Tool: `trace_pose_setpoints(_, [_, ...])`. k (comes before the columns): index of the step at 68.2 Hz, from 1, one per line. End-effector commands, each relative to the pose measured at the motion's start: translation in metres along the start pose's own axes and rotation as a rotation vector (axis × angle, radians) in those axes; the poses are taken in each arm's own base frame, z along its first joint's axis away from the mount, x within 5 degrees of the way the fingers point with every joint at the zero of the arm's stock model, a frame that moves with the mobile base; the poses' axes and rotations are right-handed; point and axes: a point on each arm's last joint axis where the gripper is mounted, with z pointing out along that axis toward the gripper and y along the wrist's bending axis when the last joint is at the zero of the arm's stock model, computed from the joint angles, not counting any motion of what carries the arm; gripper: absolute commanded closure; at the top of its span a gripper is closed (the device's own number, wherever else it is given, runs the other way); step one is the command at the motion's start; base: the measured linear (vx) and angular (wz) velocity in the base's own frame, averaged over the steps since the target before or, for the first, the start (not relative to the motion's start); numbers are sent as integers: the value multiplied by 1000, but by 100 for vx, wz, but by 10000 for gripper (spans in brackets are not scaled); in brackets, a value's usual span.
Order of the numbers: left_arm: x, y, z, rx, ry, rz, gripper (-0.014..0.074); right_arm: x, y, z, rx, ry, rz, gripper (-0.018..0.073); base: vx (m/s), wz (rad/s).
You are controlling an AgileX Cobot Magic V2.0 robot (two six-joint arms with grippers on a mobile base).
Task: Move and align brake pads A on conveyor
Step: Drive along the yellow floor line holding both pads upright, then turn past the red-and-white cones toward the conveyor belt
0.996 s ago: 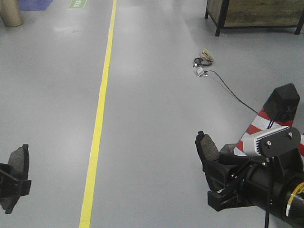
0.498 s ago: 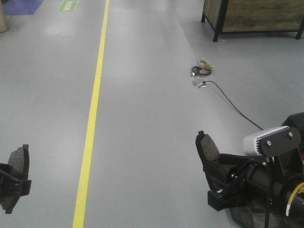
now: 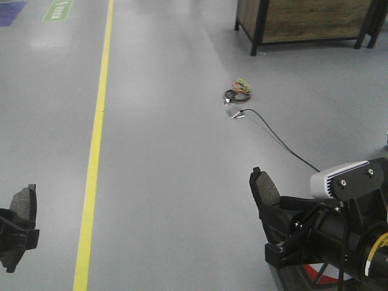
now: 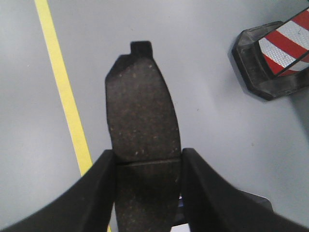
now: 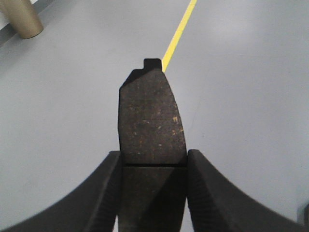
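Two brake pads show, each held over the grey floor. My left gripper [image 3: 15, 233] is shut on one dark grey brake pad [image 3: 23, 203] at the lower left. In the left wrist view this pad [image 4: 142, 111] stands up between the jaws of the gripper [image 4: 147, 155], centre groove at finger level. My right gripper [image 3: 267, 209] is shut on another pad [image 3: 265, 188] at the lower right. It also shows in the right wrist view [image 5: 152, 118], clamped by the gripper [image 5: 153, 158]. The conveyor and the other pads are out of view.
A yellow floor line [image 3: 94, 151] runs along the left. A black cable with a small bundle [image 3: 236, 95] lies ahead on the floor. A wooden cabinet on black legs [image 3: 303, 18] stands at the far right. A red-white striped cone [image 4: 275, 48] sits behind the right arm. A brown cylinder [image 5: 21, 19] stands far off.
The whole floor view has shifted: the yellow line, cable and cabinet slid left and nearer, and the striped cone dropped out of sight behind the right arm. Both grippers still hold their pads.
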Motion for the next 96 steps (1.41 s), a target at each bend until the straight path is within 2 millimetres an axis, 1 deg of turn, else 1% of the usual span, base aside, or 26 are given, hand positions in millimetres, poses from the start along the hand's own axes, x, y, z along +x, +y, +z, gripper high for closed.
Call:
trace_pose_setpoints(1, [-10,-3,-8,23,-96,0,412,-20,5,-5,-42,-131,-20,492,16,-26])
trace_pose_setpoints(27, [-10,-3,-8,23,-96,0,412,-20,5,-5,-42,-131,-20,492,11,-31])
trace_pose_setpoints(47, [-10,-3,-8,23,-96,0,412,-20,5,-5,-42,-131,-20,492,7,-46])
trace_pose_setpoints(96, [-10,-3,-8,23,-95,0,412,-20,5,-5,-42,-131,-20,492,14,-73])
